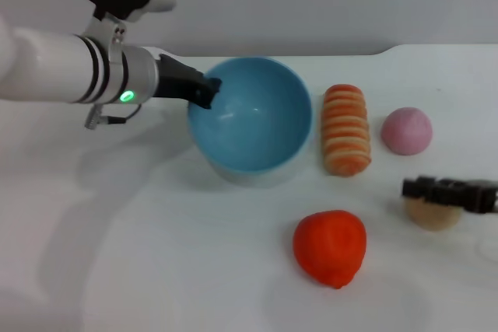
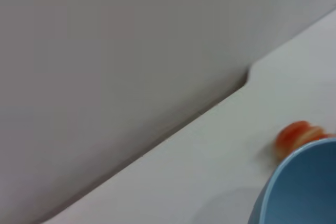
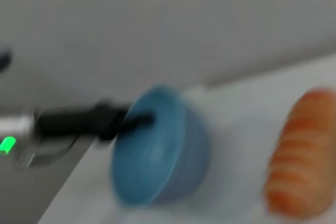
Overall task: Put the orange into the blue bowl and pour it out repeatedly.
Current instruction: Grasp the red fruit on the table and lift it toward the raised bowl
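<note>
The blue bowl (image 1: 253, 114) is tipped on its side at the middle of the table, its empty inside facing the front; it also shows in the left wrist view (image 2: 299, 187) and the right wrist view (image 3: 157, 150). My left gripper (image 1: 206, 89) is shut on the bowl's left rim, and the right wrist view shows it (image 3: 136, 120) clamped over that rim. The orange (image 1: 329, 247) lies on the table in front of the bowl, a little to the right, touching nothing. My right gripper (image 1: 414, 188) hovers at the right edge, just over a tan bun (image 1: 433, 214).
An orange-and-cream striped loaf (image 1: 346, 128) lies right beside the bowl. A pink round bun (image 1: 406, 131) sits farther right. The white table's back edge has a notch (image 2: 245, 77) by the grey wall.
</note>
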`<state>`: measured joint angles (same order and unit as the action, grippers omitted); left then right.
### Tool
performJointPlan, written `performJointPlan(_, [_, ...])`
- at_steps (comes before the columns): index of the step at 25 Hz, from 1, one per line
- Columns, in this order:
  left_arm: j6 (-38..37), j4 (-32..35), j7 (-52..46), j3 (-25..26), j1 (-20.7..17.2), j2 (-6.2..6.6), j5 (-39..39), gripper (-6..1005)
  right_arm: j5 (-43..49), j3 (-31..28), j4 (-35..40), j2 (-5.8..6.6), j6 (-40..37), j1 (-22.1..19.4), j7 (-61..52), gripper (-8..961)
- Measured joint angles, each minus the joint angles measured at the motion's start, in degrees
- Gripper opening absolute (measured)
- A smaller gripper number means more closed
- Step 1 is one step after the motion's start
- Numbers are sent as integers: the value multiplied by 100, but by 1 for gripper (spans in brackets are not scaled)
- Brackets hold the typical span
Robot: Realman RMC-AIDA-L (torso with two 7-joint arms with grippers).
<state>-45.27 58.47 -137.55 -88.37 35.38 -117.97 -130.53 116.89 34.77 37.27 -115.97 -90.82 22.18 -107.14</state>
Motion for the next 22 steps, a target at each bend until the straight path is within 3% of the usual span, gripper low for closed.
performJointPlan(9, [120, -240, -223, 28, 205, -39, -483, -1, 861, 496, -267, -214, 192, 671, -517, 688])
performJointPlan(18, [142, -235, -193, 40, 204, -34, -481, 0, 996, 707, -1248, -239, 923, 1339, -644, 626])
performJointPlan(22, [142, -235, -183, 43, 178, -32, -476, 0, 1026, 848, -1256, -232, 1020, 1360, -772, 598])
